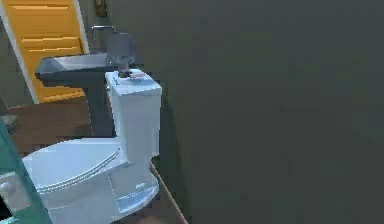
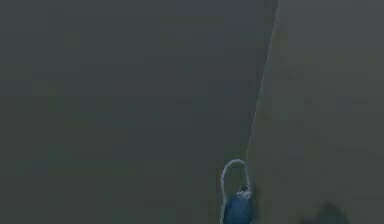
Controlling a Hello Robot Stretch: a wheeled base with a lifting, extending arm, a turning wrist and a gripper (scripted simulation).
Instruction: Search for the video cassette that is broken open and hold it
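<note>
A white toilet (image 1: 90, 160) stands at the forward view's lower left, its lid down and its tank (image 1: 135, 110) against a dark wall (image 1: 280, 110). On the tank's top sits a small dark thing (image 1: 127, 73) with a greyish rounded top (image 1: 122, 46); I cannot tell what it is. In the arm side view a small blue thing with a pale loop (image 2: 238, 200) stands at the bottom edge against a dark wall (image 2: 120, 100).
Behind the toilet a dark blue-grey sink (image 1: 75, 68) juts out, with an orange panelled door (image 1: 50, 40) beyond it. A teal edge (image 1: 12, 185) crosses the forward view's lower left corner. Brown floor (image 1: 55, 118) lies left of the toilet.
</note>
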